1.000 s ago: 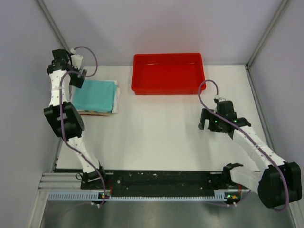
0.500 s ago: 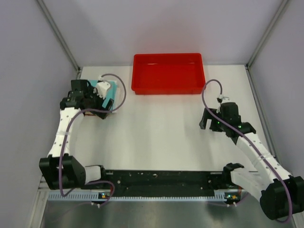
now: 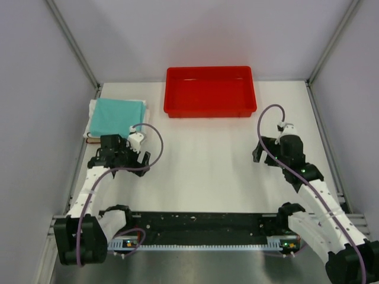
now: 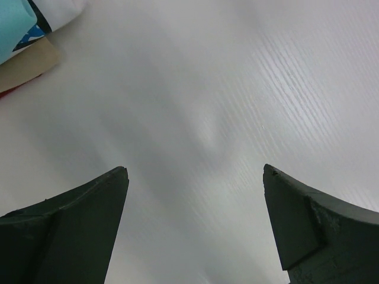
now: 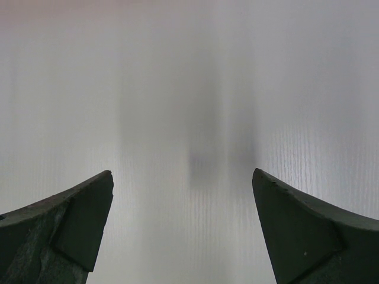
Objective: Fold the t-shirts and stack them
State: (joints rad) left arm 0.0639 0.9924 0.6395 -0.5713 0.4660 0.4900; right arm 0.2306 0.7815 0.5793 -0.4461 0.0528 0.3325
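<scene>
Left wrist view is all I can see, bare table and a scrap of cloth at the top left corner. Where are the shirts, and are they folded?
Observer: The teal shirt lies folded at the table's far left, with a white shirt's edges showing under it.
Operator: Where's my left gripper relative to that?
Observer: The left gripper sits just in front of the pile's near edge, with no cloth in it.
Operator: And the right arm?
Observer: The right gripper is open over bare table on the right side, holding nothing.
</scene>
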